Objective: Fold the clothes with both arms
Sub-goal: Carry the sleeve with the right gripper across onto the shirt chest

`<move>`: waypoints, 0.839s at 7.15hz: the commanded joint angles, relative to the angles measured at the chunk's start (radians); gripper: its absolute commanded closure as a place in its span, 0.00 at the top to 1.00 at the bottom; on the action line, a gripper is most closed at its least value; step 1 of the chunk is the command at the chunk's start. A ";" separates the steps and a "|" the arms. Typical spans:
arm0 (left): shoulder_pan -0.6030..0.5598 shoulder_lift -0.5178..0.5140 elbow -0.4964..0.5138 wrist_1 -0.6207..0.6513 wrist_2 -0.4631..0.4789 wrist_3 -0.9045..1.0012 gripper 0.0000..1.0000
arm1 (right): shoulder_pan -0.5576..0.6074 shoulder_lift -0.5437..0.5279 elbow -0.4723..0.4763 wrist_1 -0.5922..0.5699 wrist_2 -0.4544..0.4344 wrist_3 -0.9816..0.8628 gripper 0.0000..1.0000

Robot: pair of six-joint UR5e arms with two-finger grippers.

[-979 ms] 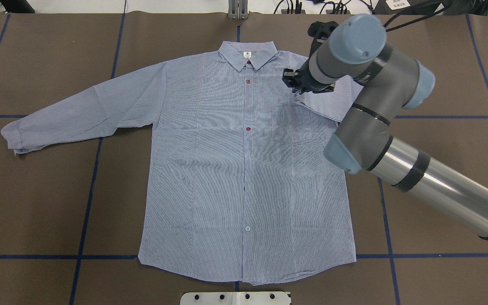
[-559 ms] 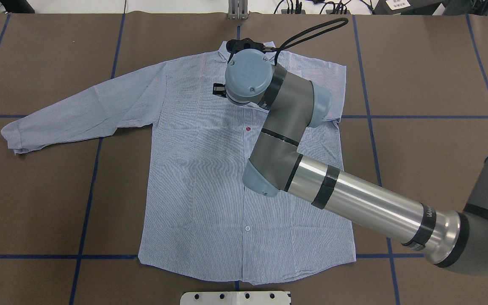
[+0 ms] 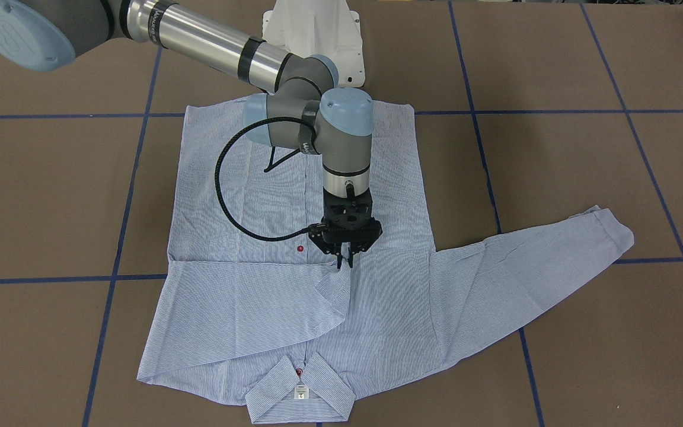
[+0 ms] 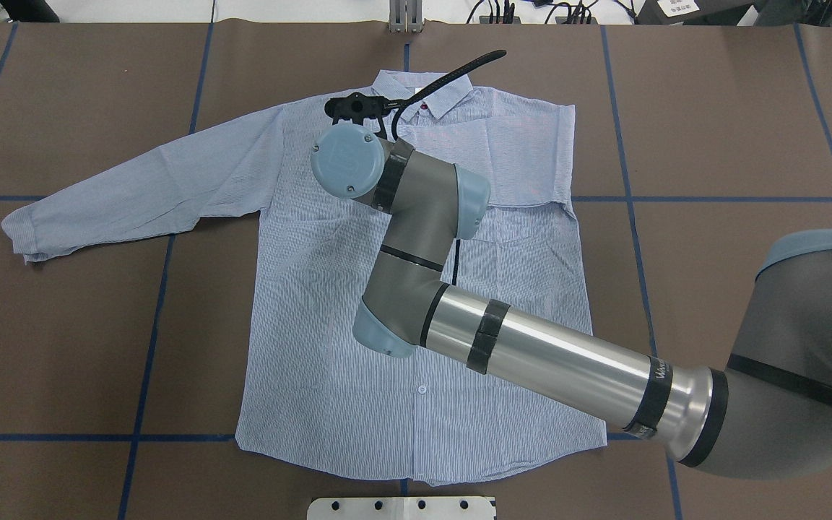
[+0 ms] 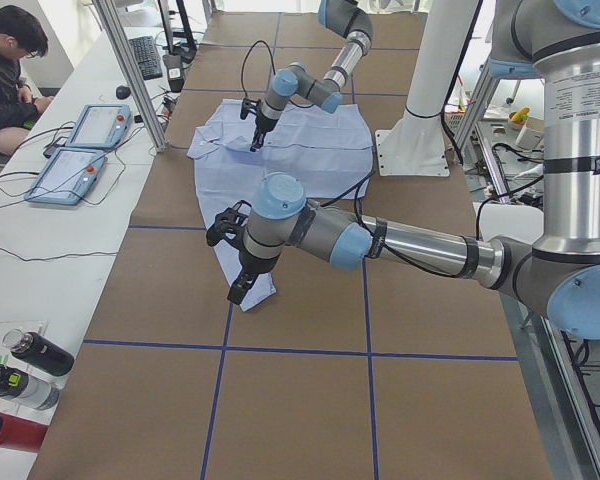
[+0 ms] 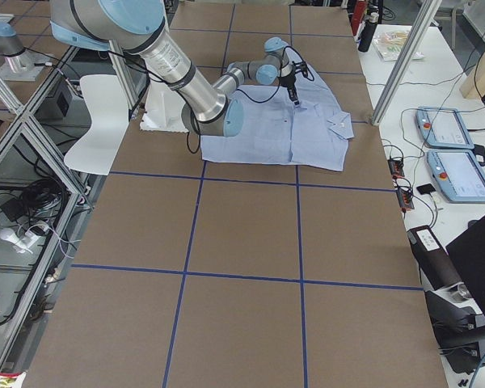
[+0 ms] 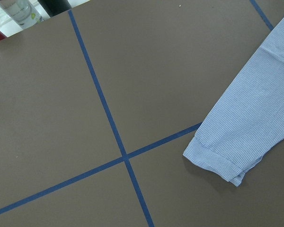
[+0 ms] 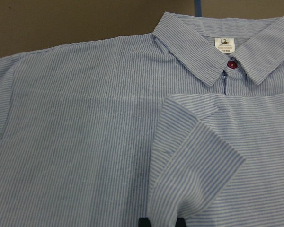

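The striped shirt (image 4: 329, 303) lies flat, front up, collar (image 4: 423, 90) at the far side. Its right sleeve (image 3: 246, 296) is folded across the chest. My right gripper (image 3: 345, 261) stands upright over the chest, shut on that sleeve's cuff (image 8: 199, 156); in the overhead view the wrist hides the fingers. The left sleeve (image 4: 134, 188) lies stretched out to the side. Its cuff (image 7: 213, 161) shows in the left wrist view. My left gripper (image 5: 238, 290) hangs by that cuff, seen only in the exterior left view; it is wide open.
The brown table cover (image 4: 734, 108) carries blue tape lines. The white pedestal base (image 3: 312, 29) stands at the robot's edge. An operator (image 5: 5, 60), two pendants (image 5: 80, 150) and bottles (image 5: 20, 370) are on a side table beyond the far edge.
The right arm has swung left across the shirt with the right sleeve, which now lies folded over the chest with its cuff near the placket. The left sleeve has not moved.
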 commanded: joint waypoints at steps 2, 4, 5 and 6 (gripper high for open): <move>0.000 0.002 0.002 0.000 0.000 0.000 1.00 | -0.001 0.124 -0.142 0.001 -0.018 -0.009 1.00; 0.000 0.002 0.002 0.000 0.000 0.000 1.00 | 0.011 0.117 -0.142 0.004 0.003 -0.023 1.00; 0.003 -0.012 0.018 0.002 0.000 -0.005 1.00 | 0.057 0.112 -0.141 0.001 0.102 -0.037 1.00; 0.005 -0.056 0.073 0.002 -0.014 -0.017 1.00 | 0.121 0.076 -0.113 -0.008 0.228 -0.072 1.00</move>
